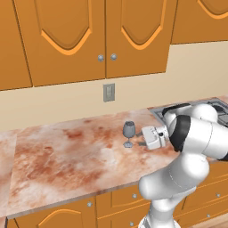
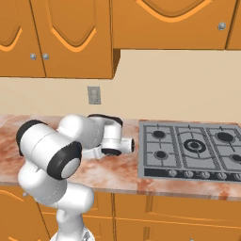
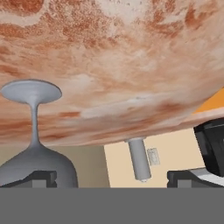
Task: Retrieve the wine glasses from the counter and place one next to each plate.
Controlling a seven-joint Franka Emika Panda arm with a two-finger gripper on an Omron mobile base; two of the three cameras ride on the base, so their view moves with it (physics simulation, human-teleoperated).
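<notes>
One wine glass (image 1: 128,132), dark grey-blue with a rounded bowl, stands upright on the marbled counter (image 1: 67,156), just left of the stove. My gripper (image 1: 142,137) hovers level with it, a short way to its right, pointing at it with the jaws open and nothing between them. The hand view is rolled upside down, so there the wine glass (image 3: 35,131) hangs foot-up at the left, its bowl in front of one fingertip (image 3: 37,178) rather than midway in the gripper (image 3: 114,177). The plates are out of view.
A grey gas stove (image 2: 188,146) is set into the counter (image 2: 108,176) right of the arm. Orange wall cabinets (image 1: 89,40) hang above, and a wall outlet (image 1: 109,92) sits behind the glass. Far along the counter stand a pale grey cylinder (image 3: 139,159) and a dark object (image 3: 212,146).
</notes>
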